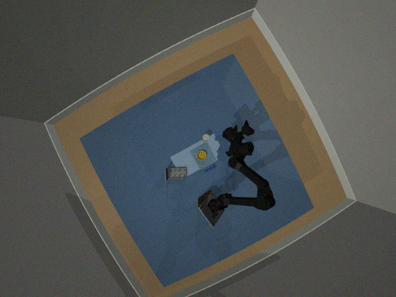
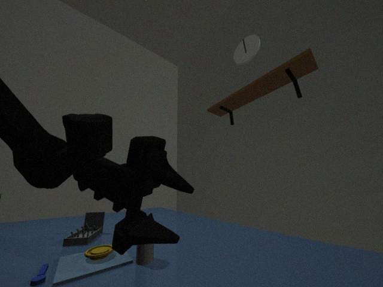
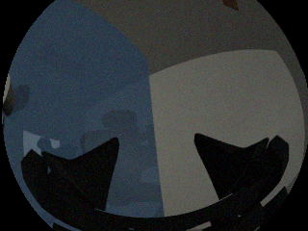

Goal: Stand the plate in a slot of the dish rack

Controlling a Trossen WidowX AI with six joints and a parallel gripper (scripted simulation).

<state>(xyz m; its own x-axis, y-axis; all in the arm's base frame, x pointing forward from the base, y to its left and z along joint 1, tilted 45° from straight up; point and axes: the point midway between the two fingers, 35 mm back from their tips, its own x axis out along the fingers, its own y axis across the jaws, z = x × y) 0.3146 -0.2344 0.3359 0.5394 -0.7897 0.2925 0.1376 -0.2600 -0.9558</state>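
Beside the plate (image 1: 201,154), the claw (image 1: 242,129) gapes empty.

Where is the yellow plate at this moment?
In the top view the plate lies flat on the pale mat near the table's centre, between the cup and the dish rack.
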